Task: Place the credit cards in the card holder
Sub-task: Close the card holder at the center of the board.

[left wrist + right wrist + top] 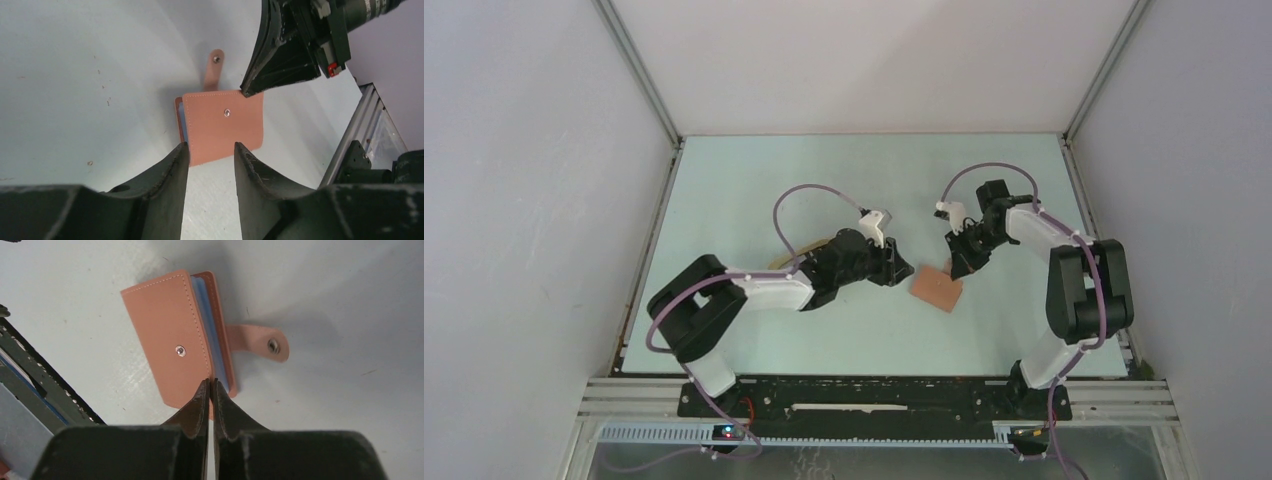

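Two black, wedge-shaped grippers meet over one small reddish-brown leather card holder [937, 290]. It lies flat on the pale, matt table [754, 180], a little right of the middle and between the two arms. Its cover is a smooth rectangle with fine pale stitching along the edge and a small round metal snap stud [180, 350] near its centre. At the cover's open side, thin light blue inner pockets [210, 325] show as a slim stack of edges. A rounded leather snap tab [260, 342] sticks out past them and lies unfastened on the table.

The right gripper [210, 382] has its tapered fingers drawn together to a hairline slit. Their tips touch the stitched edge of the cover near one corner. Whether any leather is nipped between them I cannot tell.

The left gripper [210, 150] stands parted, its two curved, rough-surfaced fingers [175, 175] apart with nothing clasped between them. Their tips sit at the holder's opposite edge, and in its own wrist view one tip overlaps a corner of the leather.

Several faint specks and scuffs mark the tabletop around the holder. One mauve cable [789, 200] loops above each arm.
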`<action>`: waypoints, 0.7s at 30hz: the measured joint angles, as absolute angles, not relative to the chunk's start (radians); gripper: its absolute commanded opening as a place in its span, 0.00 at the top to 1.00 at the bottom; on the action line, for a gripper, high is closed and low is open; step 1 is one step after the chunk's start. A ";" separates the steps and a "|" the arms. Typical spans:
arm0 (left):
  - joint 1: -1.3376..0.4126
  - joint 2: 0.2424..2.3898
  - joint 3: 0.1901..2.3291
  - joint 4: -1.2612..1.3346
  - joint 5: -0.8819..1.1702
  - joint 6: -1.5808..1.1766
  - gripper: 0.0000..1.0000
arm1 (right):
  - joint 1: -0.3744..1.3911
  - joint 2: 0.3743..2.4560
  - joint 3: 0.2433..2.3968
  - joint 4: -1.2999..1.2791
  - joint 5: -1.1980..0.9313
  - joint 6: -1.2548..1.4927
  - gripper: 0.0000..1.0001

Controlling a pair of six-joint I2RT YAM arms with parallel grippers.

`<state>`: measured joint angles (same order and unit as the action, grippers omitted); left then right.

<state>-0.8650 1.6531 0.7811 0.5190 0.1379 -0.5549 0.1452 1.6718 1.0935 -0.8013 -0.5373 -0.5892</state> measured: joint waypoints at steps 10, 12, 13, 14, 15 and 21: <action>-0.863 1.822 0.904 0.442 0.168 -0.618 0.55 | 0.144 1.751 1.081 -0.834 -0.527 -0.605 0.92; -0.863 1.839 0.923 0.421 0.171 -0.622 0.56 | 0.144 1.752 1.075 -0.843 -0.534 -0.609 0.89; -0.863 1.847 0.936 0.411 0.171 -0.622 0.56 | 0.144 1.752 1.073 -0.849 -0.537 -0.614 0.86; -0.863 1.856 0.950 0.400 0.171 -0.622 0.57 | 0.144 1.753 1.072 -0.851 -0.540 -0.618 0.83; -0.863 1.868 0.968 0.390 0.170 -0.622 0.59 | 0.144 1.753 1.072 -0.854 -0.542 -0.622 0.80; -0.863 1.923 1.046 0.336 0.169 -0.620 0.69 | 0.138 1.753 1.068 -0.872 -0.563 -0.653 0.63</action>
